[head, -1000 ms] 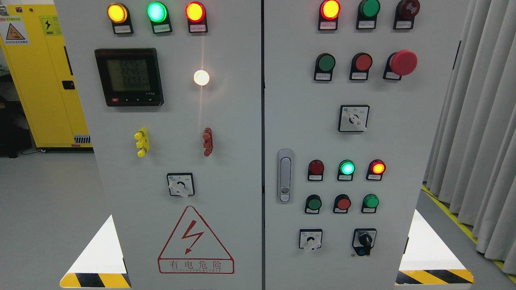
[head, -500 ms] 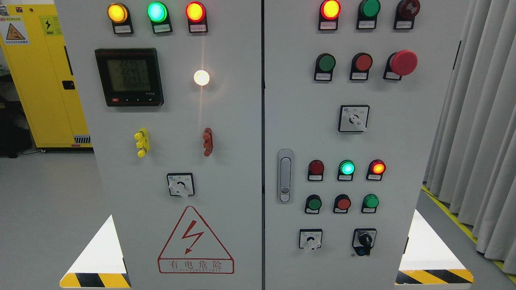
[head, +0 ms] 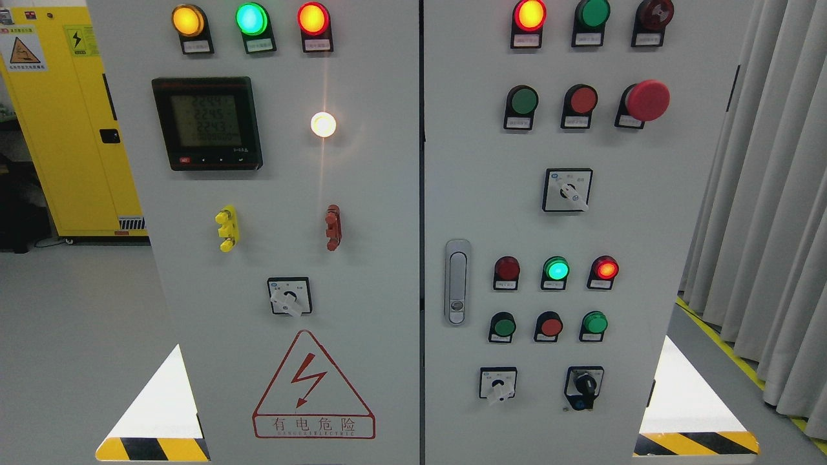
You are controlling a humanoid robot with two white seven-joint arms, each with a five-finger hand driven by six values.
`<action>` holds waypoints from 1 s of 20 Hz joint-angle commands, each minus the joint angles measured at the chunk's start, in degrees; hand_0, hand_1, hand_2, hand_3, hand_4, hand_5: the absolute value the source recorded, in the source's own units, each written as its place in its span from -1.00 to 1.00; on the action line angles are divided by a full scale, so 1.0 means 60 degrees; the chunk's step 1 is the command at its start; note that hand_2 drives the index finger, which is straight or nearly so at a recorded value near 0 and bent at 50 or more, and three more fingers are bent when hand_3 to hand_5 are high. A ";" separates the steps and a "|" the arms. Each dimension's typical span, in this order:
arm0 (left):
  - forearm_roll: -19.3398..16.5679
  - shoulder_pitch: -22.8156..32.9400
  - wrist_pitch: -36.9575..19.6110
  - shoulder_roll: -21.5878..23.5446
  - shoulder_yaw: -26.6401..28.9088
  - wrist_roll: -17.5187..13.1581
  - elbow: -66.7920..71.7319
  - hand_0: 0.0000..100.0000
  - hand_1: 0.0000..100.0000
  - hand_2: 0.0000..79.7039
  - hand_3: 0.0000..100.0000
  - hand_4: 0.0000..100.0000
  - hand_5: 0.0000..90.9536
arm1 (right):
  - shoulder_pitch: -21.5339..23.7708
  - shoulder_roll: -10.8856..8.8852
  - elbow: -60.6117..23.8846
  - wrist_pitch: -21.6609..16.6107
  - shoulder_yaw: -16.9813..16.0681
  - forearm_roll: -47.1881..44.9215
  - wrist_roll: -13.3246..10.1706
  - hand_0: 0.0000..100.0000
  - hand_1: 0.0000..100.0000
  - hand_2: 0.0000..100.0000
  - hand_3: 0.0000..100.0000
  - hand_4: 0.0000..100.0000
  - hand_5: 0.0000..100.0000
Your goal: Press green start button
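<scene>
A grey control cabinet (head: 362, 194) with two doors fills the head view. On the right door sit several green buttons: a dark green one in the upper row (head: 523, 101), a dark green one (head: 503, 327) and a brighter green one (head: 594, 322) in the lower row. Their labels are too small to read, so I cannot tell which is the start button. A lit green lamp (head: 556, 268) glows above the lower row. Neither of my hands nor any arm is in view.
A red mushroom stop button (head: 647, 100) juts out at the upper right. Rotary switches (head: 567, 190), a key switch (head: 585, 386) and a door handle (head: 457, 281) stand on the right door. A yellow cabinet (head: 71, 123) is at left, grey curtains (head: 769, 194) at right.
</scene>
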 commanded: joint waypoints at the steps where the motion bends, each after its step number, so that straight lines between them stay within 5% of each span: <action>1: 0.0000 -0.0132 -0.0004 -0.0310 -0.0008 -0.0014 -0.0264 -0.76 0.11 -1.00 -1.00 -1.00 -1.00 | -0.1161 -0.0032 -0.2192 -0.0022 -0.0238 0.1464 -0.0028 -0.52 0.15 -1.00 0.32 0.17 -0.17; 3: 0.0000 -0.0146 0.0011 -0.0500 0.0007 -0.0014 -0.0264 -0.76 0.11 -1.00 -1.00 -1.00 -1.00 | -0.1630 -0.0047 -0.2192 -0.0022 -0.0238 0.1918 -0.0028 -0.54 0.19 -1.00 0.39 0.31 0.02; 13: -0.0014 -0.0132 -0.0004 -0.0969 -0.0022 -0.0014 -0.0264 -0.76 0.11 -1.00 -1.00 -1.00 -1.00 | -0.3667 -0.0047 -0.2061 0.0095 -0.0267 0.3691 0.0001 -0.46 0.29 -1.00 0.49 0.49 0.30; 20: -0.0029 -0.0132 -0.0003 -0.0969 -0.0037 -0.0014 -0.0264 -0.76 0.11 -1.00 -1.00 -1.00 -1.00 | -0.4736 -0.0047 -0.1138 0.0096 -0.0194 0.4131 0.0001 -0.42 0.33 -1.00 0.46 0.51 0.36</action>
